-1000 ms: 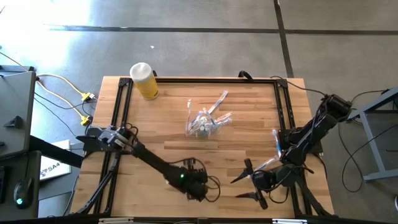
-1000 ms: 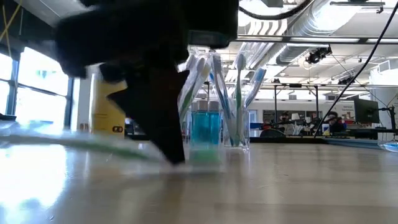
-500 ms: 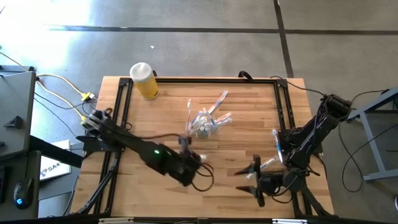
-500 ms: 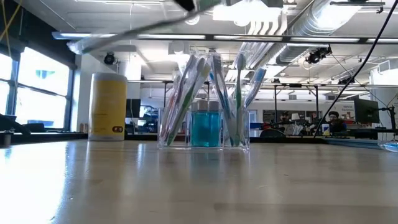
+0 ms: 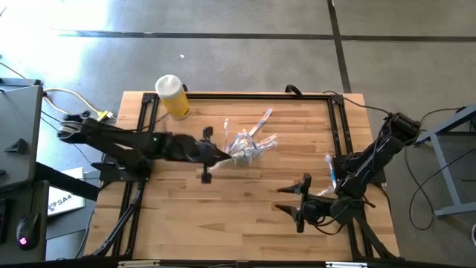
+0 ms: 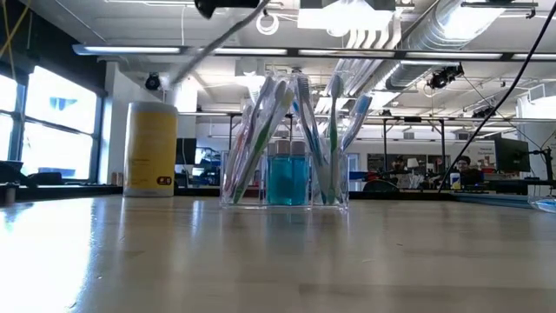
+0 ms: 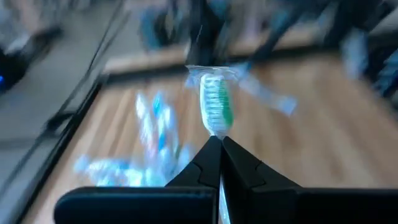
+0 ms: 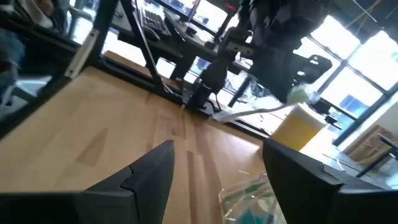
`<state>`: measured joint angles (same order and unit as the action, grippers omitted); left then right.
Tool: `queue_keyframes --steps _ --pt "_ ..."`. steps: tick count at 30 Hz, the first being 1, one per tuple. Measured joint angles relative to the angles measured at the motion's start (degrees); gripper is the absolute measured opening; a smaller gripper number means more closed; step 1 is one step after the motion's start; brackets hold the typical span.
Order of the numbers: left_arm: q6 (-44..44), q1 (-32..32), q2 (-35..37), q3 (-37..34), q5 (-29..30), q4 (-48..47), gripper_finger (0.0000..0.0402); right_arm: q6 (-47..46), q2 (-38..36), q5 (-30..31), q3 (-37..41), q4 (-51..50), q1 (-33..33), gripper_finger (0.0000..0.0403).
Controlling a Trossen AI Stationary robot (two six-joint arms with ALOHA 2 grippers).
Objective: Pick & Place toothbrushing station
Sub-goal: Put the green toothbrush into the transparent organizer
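Clear plastic container (image 6: 285, 178), glossy wood table (image 5: 223, 216)

You had one clear container (image 6: 285, 178) on the table (image 5: 245, 216), holding about six upright toothbrushes (image 6: 334, 130), though the exact count was hard to tell. One more toothbrush (image 7: 216, 107) sat in the left gripper (image 5: 212, 158). One yellow bottle (image 5: 172, 97) stood at the far left. Two arms were there.

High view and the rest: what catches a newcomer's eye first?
The left gripper, shut on a green-bristled toothbrush, is raised beside the clear container of toothbrushes at table centre. The yellow bottle stands at the far left corner. The right gripper waits open near the front right.
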<state>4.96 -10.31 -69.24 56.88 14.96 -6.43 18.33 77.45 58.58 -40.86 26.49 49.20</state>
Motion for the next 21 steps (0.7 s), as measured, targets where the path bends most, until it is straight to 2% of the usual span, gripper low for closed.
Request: queue_keyframes --steps 3,7,10,14,21 --pt "0.8 4.5 5.2 -12.2 -9.6 19.4 0.0001 -0.6 0.0 0.0 0.0 -1.3 -1.4 0.0236" --pt "2.3 8.1 7.9 -21.7 -12.5 35.1 0.0000 -2.6 0.0 0.0 0.0 -2.9 -2.9 0.0236" --pt "2.3 10.4 7.5 -25.3 -12.6 40.2 0.0000 -3.6 0.0 -0.3 0.0 -3.6 -3.7 0.0236" --pt "2.3 12.8 5.0 -26.8 -12.6 44.8 0.0000 -5.1 0.0 -0.5 0.0 -4.4 -4.3 0.0236" --pt "3.4 18.5 0.9 -28.0 -19.4 51.3 0.0000 -5.2 0.0 -1.3 0.0 -4.5 -4.3 0.0236"
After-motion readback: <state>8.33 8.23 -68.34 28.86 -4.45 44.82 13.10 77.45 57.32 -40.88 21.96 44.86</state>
